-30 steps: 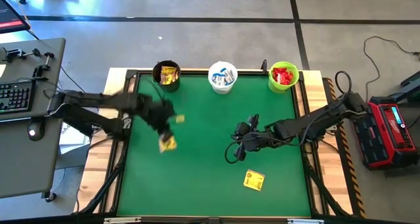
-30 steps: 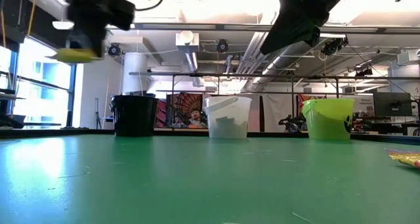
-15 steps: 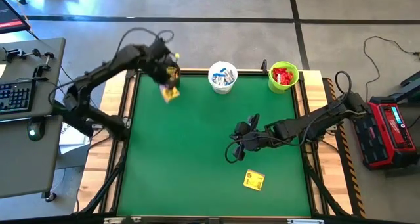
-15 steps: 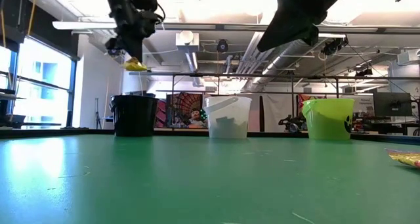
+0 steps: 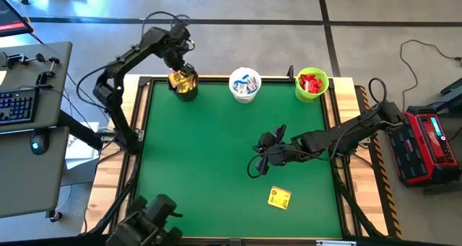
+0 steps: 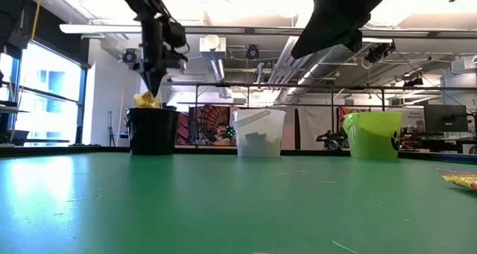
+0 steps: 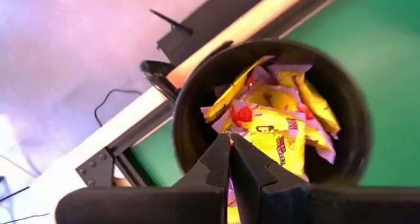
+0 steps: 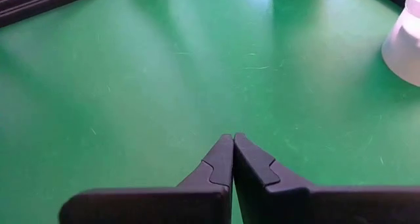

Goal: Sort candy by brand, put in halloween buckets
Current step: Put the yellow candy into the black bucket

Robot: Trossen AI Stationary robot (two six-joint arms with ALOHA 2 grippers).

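Note:
Three buckets stand along the far edge: black (image 5: 183, 84), white (image 5: 245, 85) and lime green (image 5: 312, 84). My left gripper (image 5: 180, 67) hangs over the black bucket (image 6: 152, 129), pointing down, shut on a yellow candy packet (image 6: 147, 100) at the bucket's mouth. More yellow packets (image 7: 308, 112) lie inside. The white bucket holds white-and-blue candy, the green one red candy. Another yellow packet (image 5: 279, 197) lies flat on the mat, near right. My right gripper (image 5: 258, 161) hovers shut over mid-table, holding nothing. My left gripper pinches the yellow packet between its two fingers, which come from above and point down. The fingers hide which edge they have; the packet's face (image 7: 266, 137) shows just past the tips. The packet hangs below the fingertips (image 6: 154, 89) at the black bucket's rim.
Green mat (image 5: 216, 167) with a dark frame and wooden border. A dark shape (image 5: 151, 221) shows at the near left corner. A desk with a keyboard (image 5: 18, 105) stands to the left, and a red-and-black device (image 5: 426, 145) to the right.
My left gripper has carried the yellow packet from over the mat's left middle toward the far edge, to above the black bucket, turning as it went until it points down. The packet has stayed in its fingers.

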